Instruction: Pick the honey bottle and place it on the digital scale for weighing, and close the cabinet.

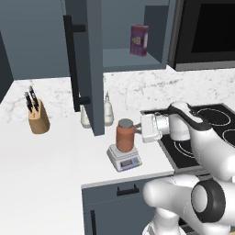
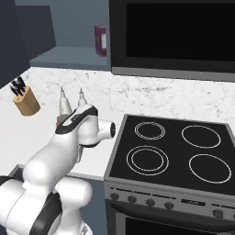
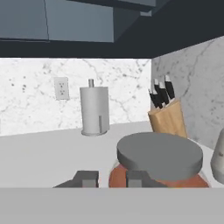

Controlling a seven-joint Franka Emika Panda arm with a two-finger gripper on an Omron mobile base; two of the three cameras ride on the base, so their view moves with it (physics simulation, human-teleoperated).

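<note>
The honey bottle (image 1: 125, 136), a stout orange-brown jar with a grey lid, stands upright on the small light-grey digital scale (image 1: 125, 160) near the counter's front edge. My gripper (image 1: 136, 130) is level with the jar's upper part, just right of it. In the hand view the gripper (image 3: 111, 178) is open, and the honey bottle (image 3: 159, 162) lies beyond and right of the fingertips, not between them. The cabinet door (image 1: 87, 55) with its long black bar handle (image 1: 72, 64) stands open, edge-on, above and to the left of the jar.
A purple box (image 1: 139, 40) stands on the open cabinet shelf. Two white shaker bottles (image 1: 108, 112) are behind the door's lower edge. A knife block (image 1: 37, 117) is at the left, a black stove (image 1: 206, 126) on the right, and a paper towel roll (image 3: 94, 109) at the left side wall.
</note>
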